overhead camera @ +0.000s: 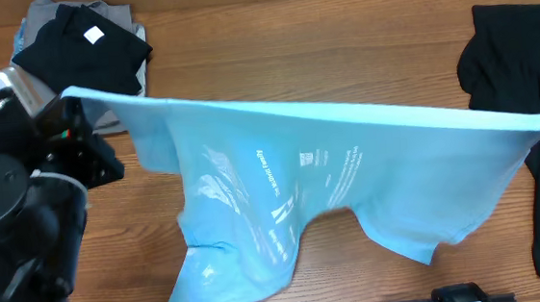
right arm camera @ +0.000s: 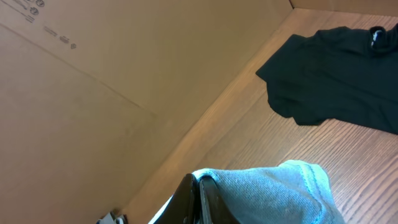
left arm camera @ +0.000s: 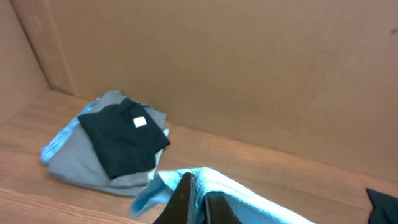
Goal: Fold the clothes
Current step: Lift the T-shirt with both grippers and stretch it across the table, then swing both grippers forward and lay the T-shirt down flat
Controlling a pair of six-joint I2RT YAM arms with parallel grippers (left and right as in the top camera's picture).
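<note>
T-shirt (overhead camera: 348,164) is being held taut above the table (overhead camera: 339,49), pinched by the clenched left gripper (left arm camera: 196,199) and right gripper (right arm camera: 199,196); level, even lowering is being advised.

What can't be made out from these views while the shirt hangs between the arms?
- Overhead: the shirt's white print is too small to read.
- Overhead: the table beneath is hidden by the shirt.
- Wrist views: the left gripper's and right gripper's hold on the cloth is cut off by the bottom edge.
</note>
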